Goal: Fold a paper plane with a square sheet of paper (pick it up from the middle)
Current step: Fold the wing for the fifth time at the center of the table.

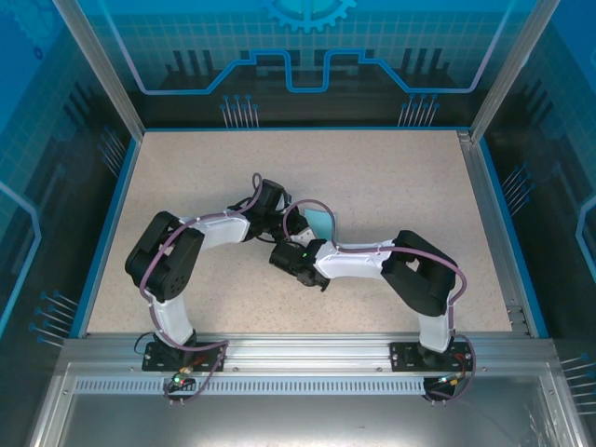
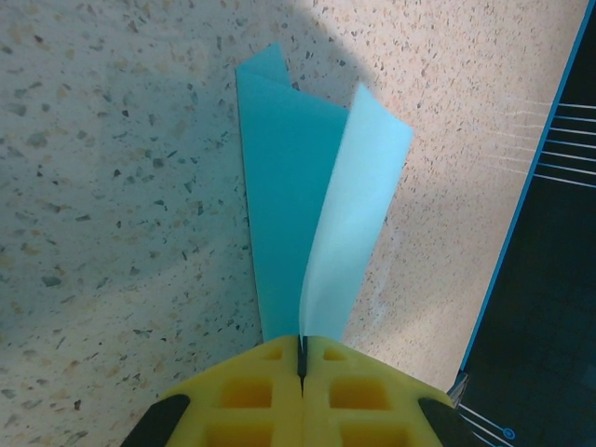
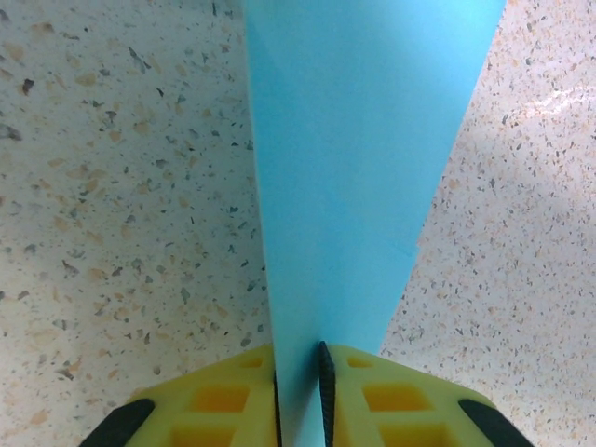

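Yellow fingers [image 2: 251, 382] of your left end effector [image 2: 301, 358] are pressed together, leaving only a hairline seam. They pinch the sheet of paper [image 2: 289, 186] at its near edge. From that grip the light-blue sheet fans away in two layers: a darker one lying low toward the tabletop [image 2: 112, 186], and a paler flap standing up to its right.

Your right end effector [image 3: 298, 358] is nearly closed. A narrow slot is left between its yellow fingers [image 3: 233, 386], and the sheet of paper [image 3: 354, 140] fills that slot. The paper runs straight out from the jaws and widens with distance. You have hold of it only with your left end effector.

From above, the two wrists meet near the middle of the tabletop [image 1: 391, 177]. A small patch of the sheet of paper [image 1: 319, 222] shows between them, just right of the left wrist.

Surface: speckled beige, bare around the arms, blue edging [image 1: 104, 223] along its sides. Metal rail [image 1: 307, 346] at the near edge carries both bases.

Room: aluminium posts at the corners, blue printed panels [image 1: 307, 47] behind.
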### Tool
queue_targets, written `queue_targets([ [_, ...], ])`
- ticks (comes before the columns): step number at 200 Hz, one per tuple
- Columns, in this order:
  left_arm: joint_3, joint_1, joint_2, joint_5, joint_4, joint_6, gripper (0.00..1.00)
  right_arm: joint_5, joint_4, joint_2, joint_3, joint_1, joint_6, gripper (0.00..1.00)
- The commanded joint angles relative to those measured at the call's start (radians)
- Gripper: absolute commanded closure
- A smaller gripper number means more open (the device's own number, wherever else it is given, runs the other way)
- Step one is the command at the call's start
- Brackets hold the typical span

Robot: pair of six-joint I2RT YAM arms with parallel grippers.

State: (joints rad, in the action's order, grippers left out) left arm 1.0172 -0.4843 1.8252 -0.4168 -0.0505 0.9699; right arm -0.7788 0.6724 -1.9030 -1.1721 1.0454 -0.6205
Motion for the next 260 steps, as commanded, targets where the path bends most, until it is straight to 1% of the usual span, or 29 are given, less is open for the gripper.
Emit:
queue_targets([
  [1,-0.016,0.007,-0.028,-0.016,0.01,0.002,0.96,-0.03,0.006,-0.002,-0.004,-0.005,-0.013,0.78],
  [28,-0.017,0.006,-0.029,-0.021,0.006,0.004,0.96,-0.035,0.012,-0.012,-0.009,-0.006,-0.012,0.75],
  [116,-0.022,0.008,-0.031,-0.015,0.019,0.0,0.96,-0.033,0.003,-0.003,-0.004,-0.01,-0.001,0.73],
  [194,-0.016,0.007,-0.027,-0.02,0.017,0.0,0.96,-0.034,0.0,-0.02,-0.017,-0.015,0.013,0.77],
  [229,-0.018,0.007,-0.031,-0.02,0.018,-0.002,0.96,-0.039,0.004,-0.025,-0.022,-0.016,0.012,0.77],
  [260,-0.023,0.007,-0.037,-0.019,0.017,0.0,0.96,-0.035,-0.009,-0.016,-0.017,-0.016,0.019,0.83],
])
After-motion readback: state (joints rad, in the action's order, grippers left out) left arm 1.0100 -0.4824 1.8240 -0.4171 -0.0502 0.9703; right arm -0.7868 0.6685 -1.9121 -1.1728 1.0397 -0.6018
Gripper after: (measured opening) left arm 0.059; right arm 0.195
